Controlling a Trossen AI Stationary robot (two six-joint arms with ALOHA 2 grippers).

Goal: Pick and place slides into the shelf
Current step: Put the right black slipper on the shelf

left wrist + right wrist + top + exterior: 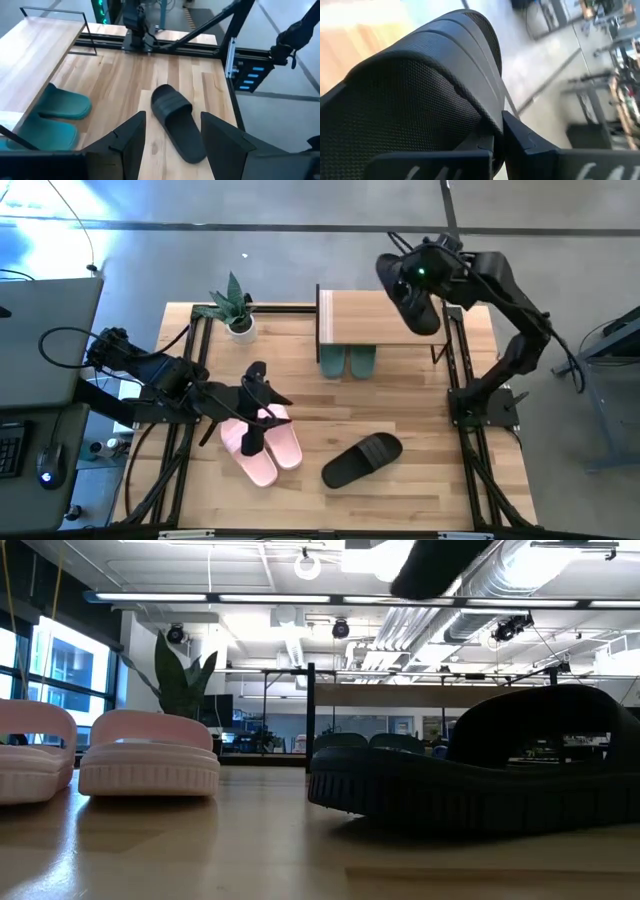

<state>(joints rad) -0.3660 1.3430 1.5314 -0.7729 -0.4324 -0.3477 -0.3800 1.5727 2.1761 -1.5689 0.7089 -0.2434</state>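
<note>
— Watching from the side, how far had it got?

— Not far, by my reckoning. The right gripper [425, 275] was up in the air over the far right corner of the shelf [385, 315], fingers pinched tight on the strap of one black slide [408, 295]. That slide hung below the gripper, off the board, so I'd call it in transit and not yet placed.

— And its partner?

— The other black slide [362, 461] lay flat on the table [420, 410], well away from that gripper, toward the near edge. From the left wrist view it sat ahead of the left gripper's fingers [131, 145] and between them, untouched.

— What was the left gripper doing?

— The left gripper [262, 392] hovered high above the pink slides [262, 445], its fingers spread apart with nothing between them. Both pink ones lay side by side directly under it, on the table.

— Anything in the shelf already?

— Only a teal pair [348, 362], tucked under the top board with the heels poking out. None of the black or pink ones were in there that I could see.

— So what was left?

— Nearly all of it, I'd judge: set down the black one in hand, then fetch the second black one and the two pink ones. One of four was lifted, none stowed.

— Anything else on the table?

— A small potted plant [235, 308] beyond the left gripper, by the shelf's far left corner.
</note>
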